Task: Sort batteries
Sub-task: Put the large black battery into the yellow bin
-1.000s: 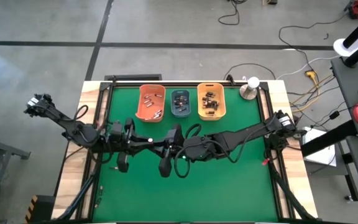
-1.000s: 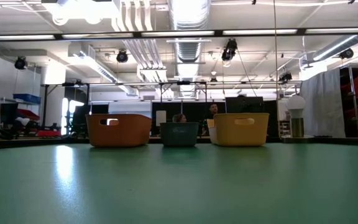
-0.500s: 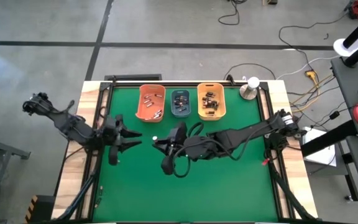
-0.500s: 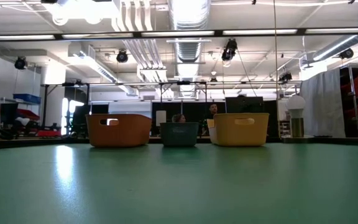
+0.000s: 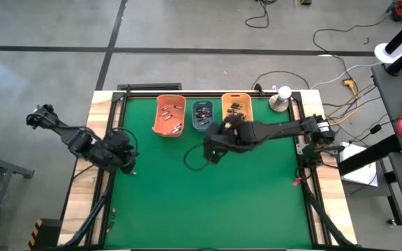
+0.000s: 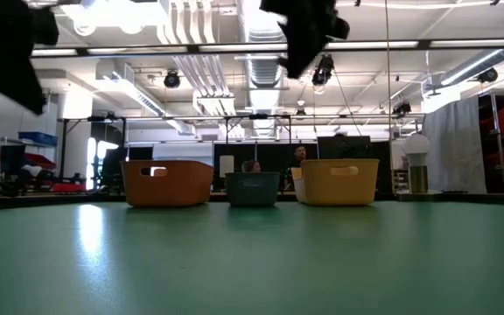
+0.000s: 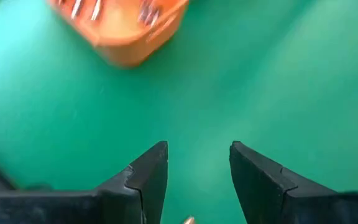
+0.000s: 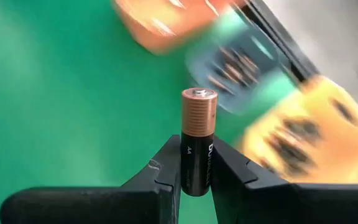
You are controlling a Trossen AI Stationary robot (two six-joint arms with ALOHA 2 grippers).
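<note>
Gripping "AA" battery (image 8: 197,142), right gripper (image 8: 196,163)

Matt green mat (image 5: 208,202) covers the table (pale wood rim (image 5: 100,104)); the battery (image 8: 197,140) shows coppery, ribbed metal.

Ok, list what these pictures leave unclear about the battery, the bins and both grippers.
- Right gripper: its copper-topped black battery is too small to spot in the high view.
- Orange, blue-grey and yellow-orange plastic bins: motion blur hides contents in the right wrist view; their walls do in the low view.
- Left gripper: the coppery thing at the frame's bottom edge is cut off.
</note>
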